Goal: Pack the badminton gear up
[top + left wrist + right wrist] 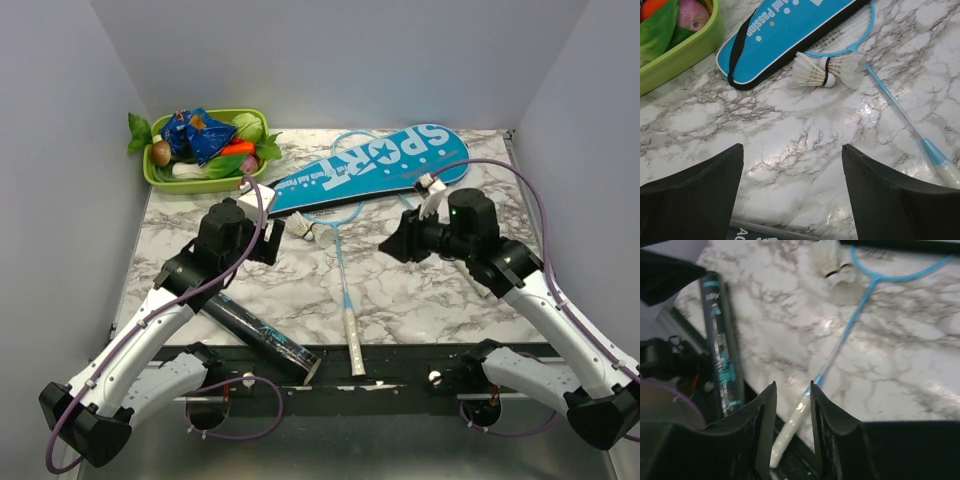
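Left claw (791,147) gaped wide, right claw (793,384) barely parted, both empty; a clumsy descent could have scattered the white feather shuttlecocks (810,74).

Your table (420,290) shows a white marble pattern with grey veins. The cover (370,165) is bright blue with white "SPORT" lettering and a black edge. The racket (343,285) is light blue, its butt white. The shuttlecocks (812,74) are white with a black band. The tube (250,335) is dark with teal and white print. The tray (190,186) is lime green, and its toy vegetables (248,128) are green, orange, pink and brown. The left gripper (792,150) and right gripper (792,385) are black and the cables (490,161) purple.
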You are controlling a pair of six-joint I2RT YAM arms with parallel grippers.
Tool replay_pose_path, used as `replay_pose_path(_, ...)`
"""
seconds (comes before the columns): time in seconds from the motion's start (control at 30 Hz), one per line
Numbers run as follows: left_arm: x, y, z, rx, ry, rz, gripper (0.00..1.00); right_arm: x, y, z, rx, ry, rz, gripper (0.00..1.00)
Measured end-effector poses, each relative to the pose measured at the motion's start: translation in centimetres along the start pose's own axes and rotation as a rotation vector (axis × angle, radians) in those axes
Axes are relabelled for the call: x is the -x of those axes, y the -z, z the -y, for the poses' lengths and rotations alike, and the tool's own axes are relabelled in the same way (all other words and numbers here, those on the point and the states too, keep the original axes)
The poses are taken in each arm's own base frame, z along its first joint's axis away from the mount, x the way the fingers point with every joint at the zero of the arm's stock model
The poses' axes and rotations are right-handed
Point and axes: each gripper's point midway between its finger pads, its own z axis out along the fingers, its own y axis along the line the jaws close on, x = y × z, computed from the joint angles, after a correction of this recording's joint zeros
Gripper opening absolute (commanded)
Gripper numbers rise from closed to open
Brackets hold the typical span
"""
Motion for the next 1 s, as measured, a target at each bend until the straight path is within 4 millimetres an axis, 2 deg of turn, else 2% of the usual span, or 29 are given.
replay_pose_path(0.03,-0.3,-0.1,-0.2,0.013,0.013,-0.004,0.66,-0.8,-0.1,-1.5,0.048,0.006,-0.029,0.23)
replay_pose_path(0.07,-0.7,-0.3,-0.4,0.03,0.027,-0.014,0.43,-1.5,-0.1,-2.9,0.095,0.018,-0.057,0.17)
replay_pose_path(0.13,-1.4,-0.6,-0.7,0.054,0.039,-0.037,0.22,-3.1,-0.1,-5.8,0.191,0.03,-0.109,0.01)
replay_pose_path(0.17,-1.8,-0.8,-0.8,0.067,0.045,-0.051,0.03,-4.0,0.0,-7.1,0.234,0.034,-0.137,0.01)
replay_pose_path(0.2,-2.1,-1.1,-1.0,0.085,0.061,-0.066,0.0,-5.0,0.1,-8.2,0.271,0.036,-0.166,0.01)
replay_pose_path(0.33,-3.8,-2.4,-2.2,0.166,0.095,-0.141,0.0,-9.6,-0.1,-12.3,0.389,0.044,-0.309,0.01)
replay_pose_path(0.43,-4.6,-2.7,-3.4,0.225,0.119,-0.187,0.0,-12.9,-0.4,-14.6,0.446,0.06,-0.412,0.01)
replay_pose_path(0.53,-4.7,-2.9,-5.6,0.298,0.175,-0.208,0.0,-16.4,-0.8,-17.1,0.499,0.094,-0.516,0.01)
replay_pose_path(0.57,-4.7,-2.9,-6.0,0.31,0.19,-0.209,0.0,-17.2,-1.4,-17.3,0.494,0.094,-0.541,0.01)
replay_pose_path(0.7,-5.4,-2.6,-8.7,0.396,0.276,-0.219,0.0,-21.7,-1.3,-19.9,0.534,0.153,-0.67,0.01)
replay_pose_path(0.77,-5.8,-2.5,-9.3,0.415,0.305,-0.217,0.0,-23.1,-1.6,-21.2,0.541,0.176,-0.713,0.01)
replay_pose_path(0.9,-6.6,-2.4,-9.2,0.415,0.322,-0.223,0.0,-24.8,-2.3,-23.7,0.554,0.22,-0.749,0.01)
replay_pose_path(1.0,-6.3,-2.2,-9.1,0.407,0.326,-0.206,0.0,-25.8,-2.7,-25.2,0.556,0.242,-0.762,0.01)
